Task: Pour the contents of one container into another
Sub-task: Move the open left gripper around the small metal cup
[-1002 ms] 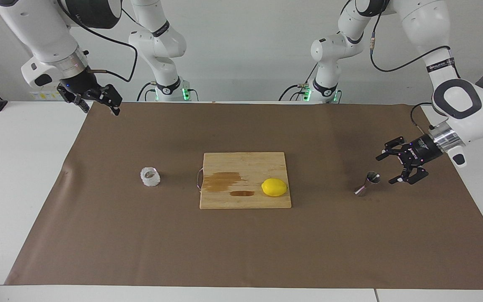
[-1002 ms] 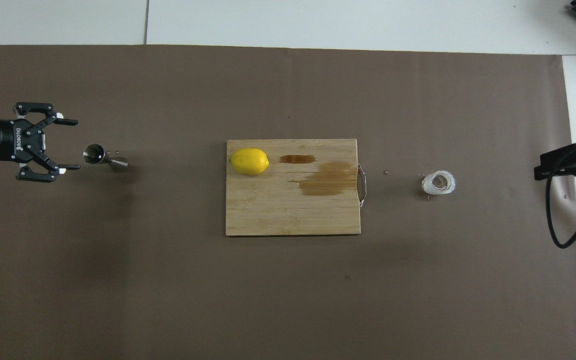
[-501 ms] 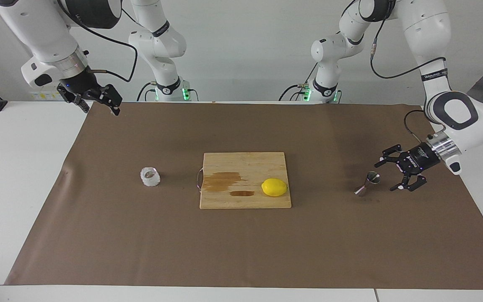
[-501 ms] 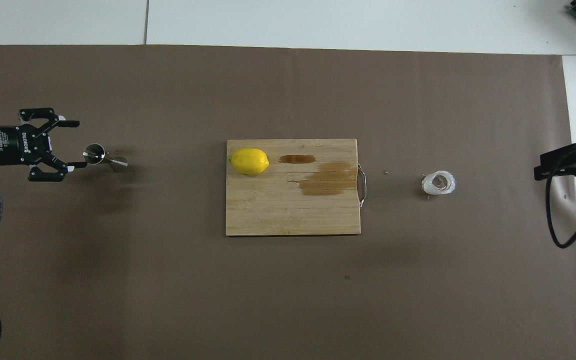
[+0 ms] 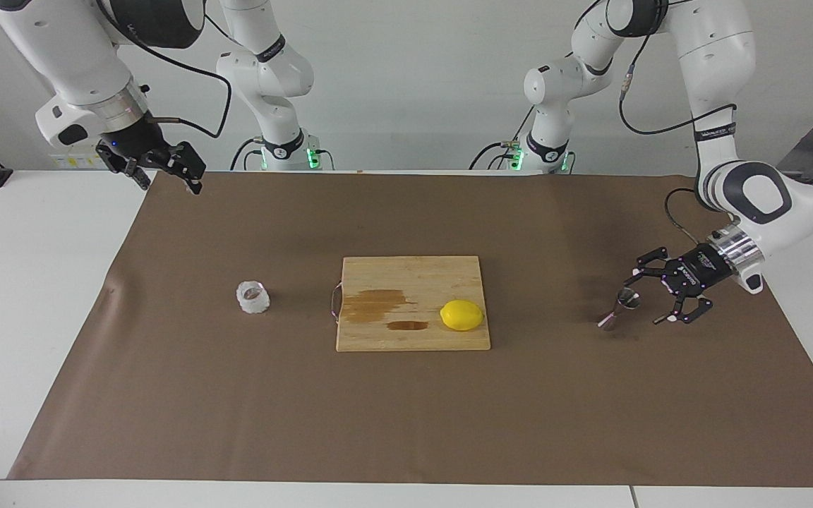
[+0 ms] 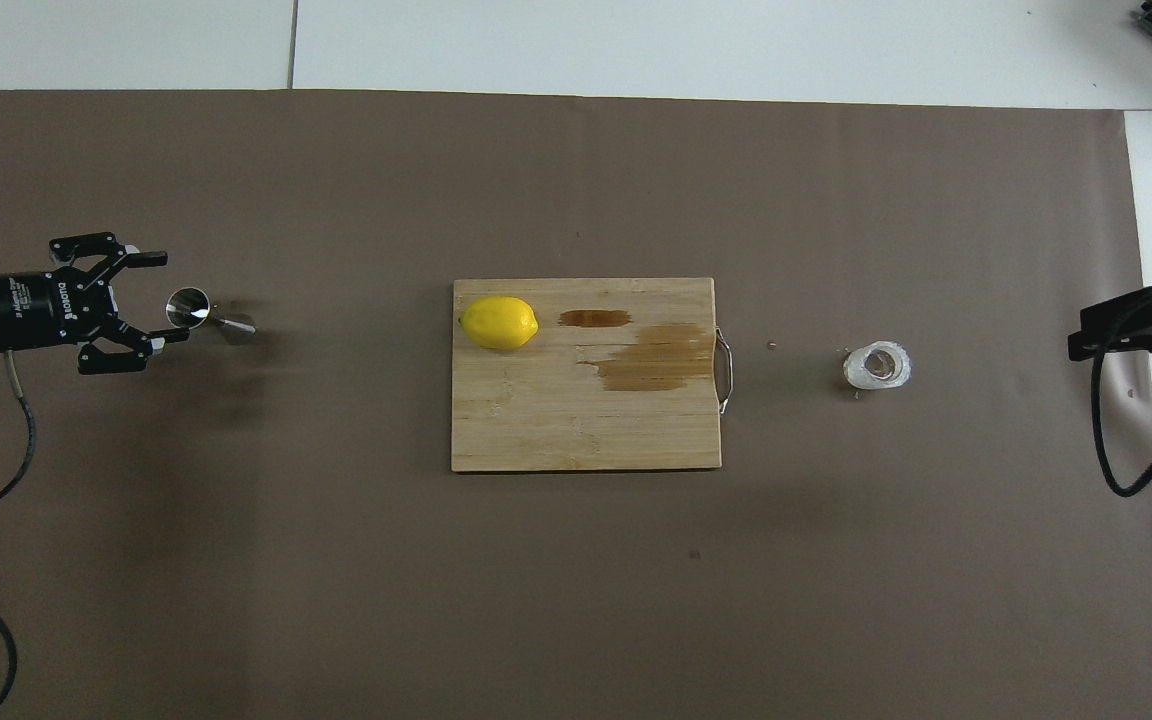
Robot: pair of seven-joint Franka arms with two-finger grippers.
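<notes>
The steel jigger (image 5: 618, 309) is seen standing on the brown mat (image 5: 406, 423) toward the left arm's end of the table, well apart from the faceted glass cup (image 5: 253, 297), which is set toward the right arm's end. Between them a wooden cutting board (image 5: 412, 279) is laid, with a lemon (image 5: 461, 315) on it and dark wet stains beside the lemon.

The left gripper (image 5: 660, 296) is held low and level just beside the jigger, its fingers spread wide just short of the upper cone without touching it; nothing is gripped. The right gripper (image 5: 166, 173) is kept waiting, raised over the mat's edge at its own end of the table, also spread wide and empty.

The jigger is judged to be light, rigid and slippery, and easily tipped on its narrow foot; a hold at the waist or just above it is likely best, so that the cones keep it from sliding through. The glass cup is judged heavier, stiff and breakable, though its bumpy sides should be gripped well across the middle.
</notes>
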